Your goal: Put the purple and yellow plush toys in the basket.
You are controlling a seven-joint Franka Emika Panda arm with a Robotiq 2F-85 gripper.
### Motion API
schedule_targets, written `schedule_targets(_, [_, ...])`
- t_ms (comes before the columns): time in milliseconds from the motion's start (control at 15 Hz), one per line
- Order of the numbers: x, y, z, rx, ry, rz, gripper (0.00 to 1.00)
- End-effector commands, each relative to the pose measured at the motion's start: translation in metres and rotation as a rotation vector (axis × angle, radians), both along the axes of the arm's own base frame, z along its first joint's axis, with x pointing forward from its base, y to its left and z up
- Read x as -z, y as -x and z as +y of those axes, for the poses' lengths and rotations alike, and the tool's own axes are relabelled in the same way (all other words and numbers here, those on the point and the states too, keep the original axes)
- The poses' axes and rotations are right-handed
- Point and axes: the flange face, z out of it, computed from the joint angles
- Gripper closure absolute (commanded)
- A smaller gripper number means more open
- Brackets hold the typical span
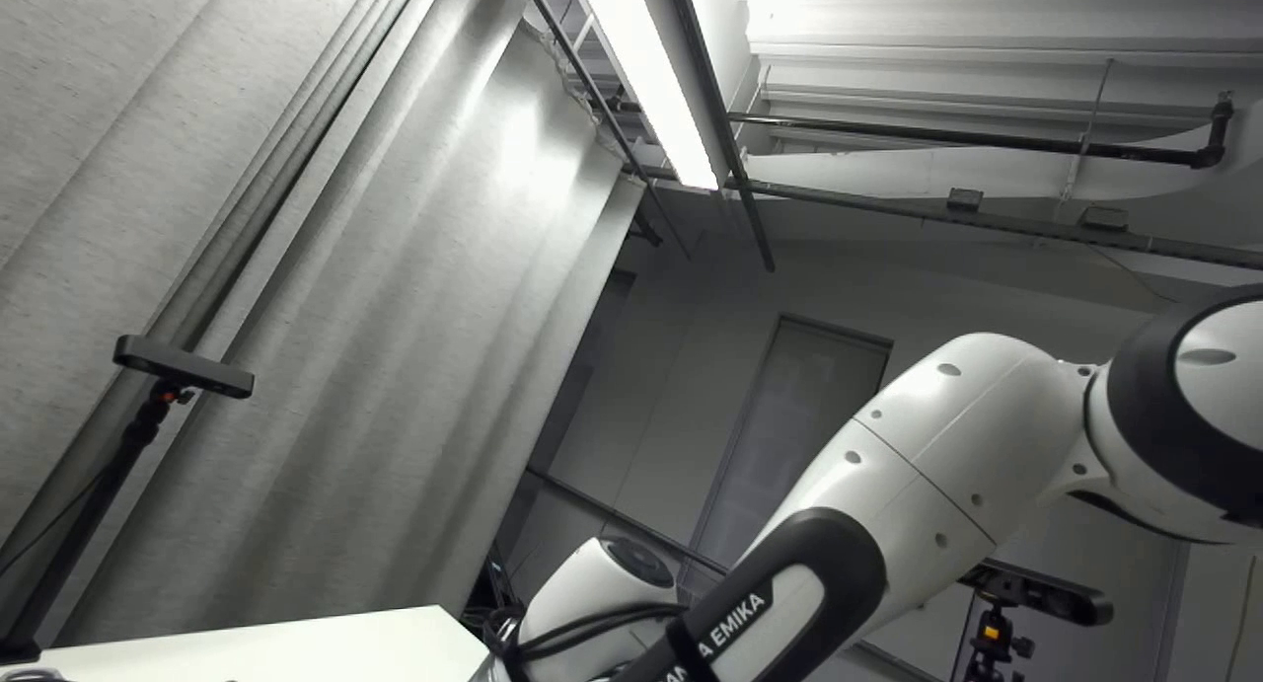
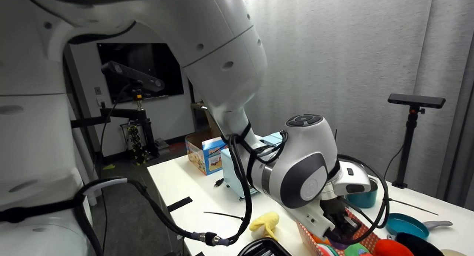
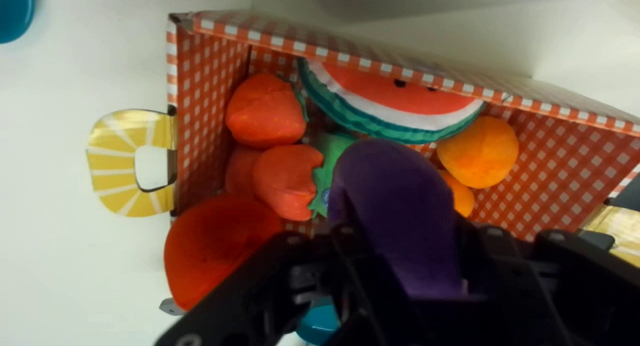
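Lowering the purple plush toy (image 3: 395, 191) gently while letting it go seems the sound way to finish this step: the pincer (image 3: 405, 236) is letting go of it within the outline of the checkered basket (image 3: 207, 100), how deep I cannot tell, so a low, soft release should keep it from bouncing off what lies beneath. I would steer for the middle, beside the watermelon toy (image 3: 380, 95) and the orange toy (image 3: 477, 150), and keep clear of the red toy (image 3: 215, 251), which overlaps the rim in the wrist view and might get knocked out. The yellow plush toy (image 2: 266, 222) lies outside the basket on the white counter (image 2: 200, 189), and is likely the next pick; a black tray (image 2: 266, 240) sits near it. Farther along the same surface are a teal frying pan (image 2: 405, 226) and a teal pot (image 2: 363, 200), with a colourful box (image 2: 212, 158) toward the opposite end. Beyond, a grey curtain (image 2: 344, 63) hangs, and a strip light (image 1: 651, 80) glows overhead.
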Motion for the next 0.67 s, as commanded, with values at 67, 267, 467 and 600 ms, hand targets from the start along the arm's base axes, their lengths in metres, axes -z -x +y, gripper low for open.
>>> schedule_targets(67, [0.020, -0.005, 0.002, -0.014, -0.009, 0.016, 0.26])
schedule_targets(267, [0.023, -0.003, 0.005, -0.032, -0.010, 0.024, 0.01])
schedule_targets(467, [0.019, -0.001, 0.012, -0.046, -0.016, 0.016, 0.00])
schedule_targets(600, [0.016, 0.003, 0.024, -0.060, -0.028, 0.012, 0.00])
